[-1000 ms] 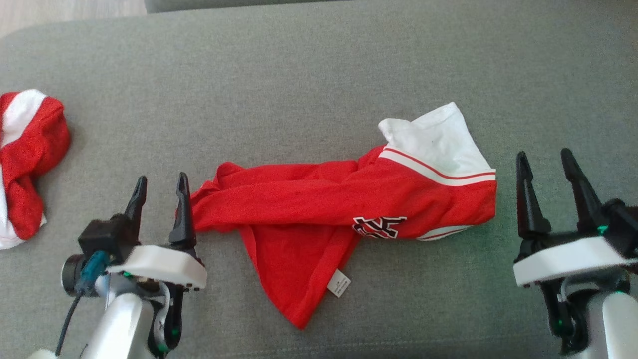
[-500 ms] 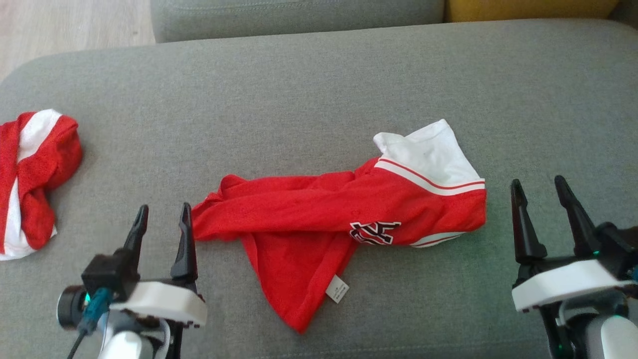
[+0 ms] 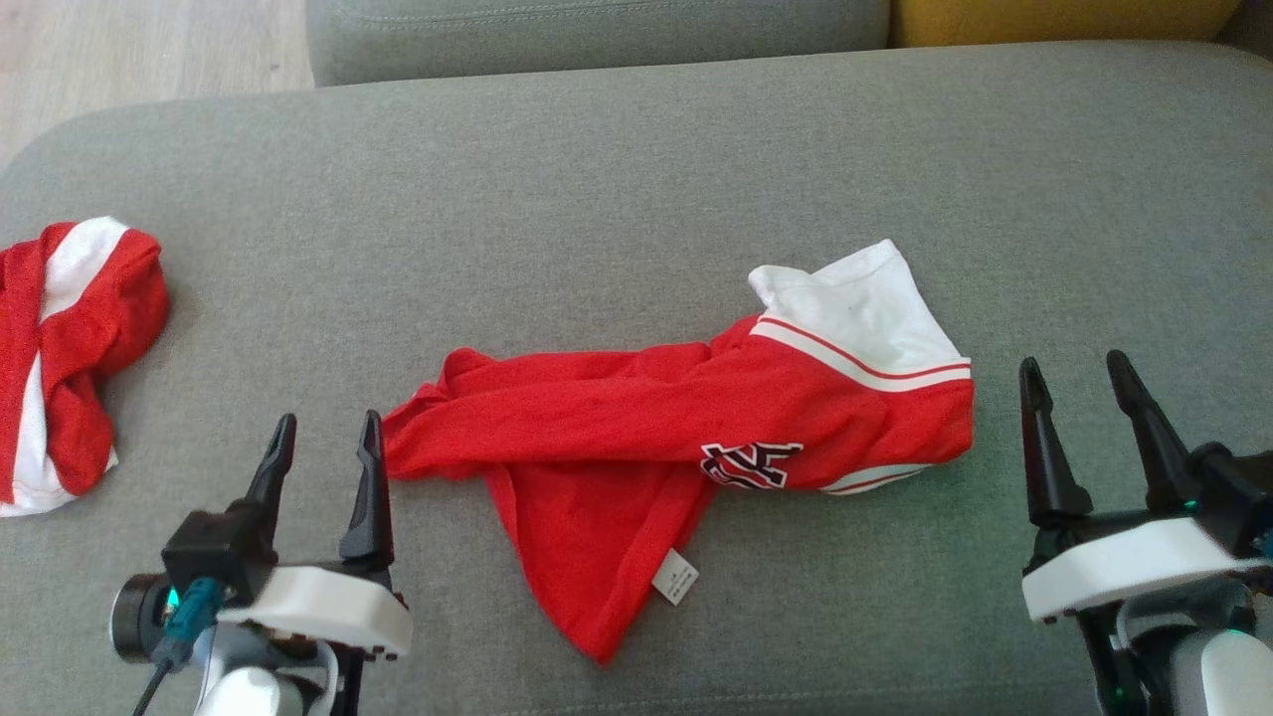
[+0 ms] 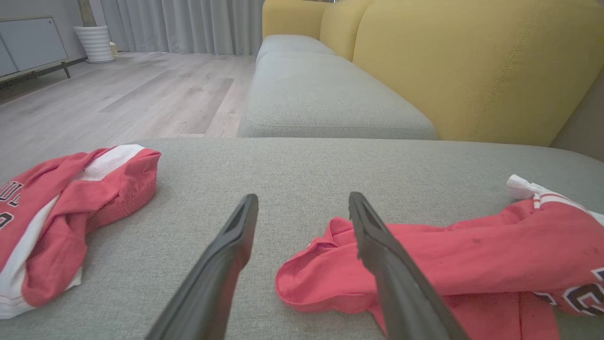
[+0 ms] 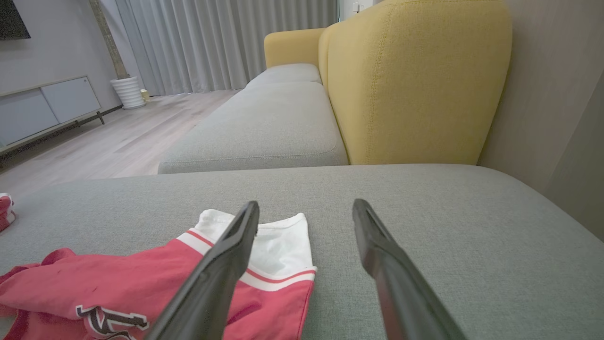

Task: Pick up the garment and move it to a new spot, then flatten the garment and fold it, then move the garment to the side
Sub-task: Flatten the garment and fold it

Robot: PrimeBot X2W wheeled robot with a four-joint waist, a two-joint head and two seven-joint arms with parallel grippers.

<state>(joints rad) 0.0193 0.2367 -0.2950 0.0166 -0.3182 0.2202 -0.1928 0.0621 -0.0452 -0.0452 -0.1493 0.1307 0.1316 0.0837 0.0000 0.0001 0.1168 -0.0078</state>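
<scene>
A broad grey sofa cushion (image 3: 597, 179) is seen from above. On the middle of the cushion, a little toward its front edge, lies a red garment (image 3: 617, 408), bunched and twisted into a long band that runs across the cushion from left to right. The end toward the cushion's right side carries a white panel (image 3: 855, 298) edged with thin red stripes, and dark lettering (image 3: 748, 464) outlined in white sits just in front of it. A loose triangular flap of red cloth spreads toward the cushion's front edge, with a small white label (image 3: 675, 577) lying on it. Over the cushion's front left part hangs the left gripper (image 3: 328, 418), its two dark fingers spread wide and holding nothing; one fingertip is just beside the garment's end, and whether it touches the cloth cannot be told. Over the cushion's front right part hangs the right gripper (image 3: 1072, 360), also spread wide and empty, clear of the cloth. At the cushion's far left edge sits a second red and white garment (image 3: 70, 348), crumpled in a heap. Beyond the cushion's back edge stand another grey seat (image 4: 325, 94) and a yellow backrest (image 5: 410, 85).
</scene>
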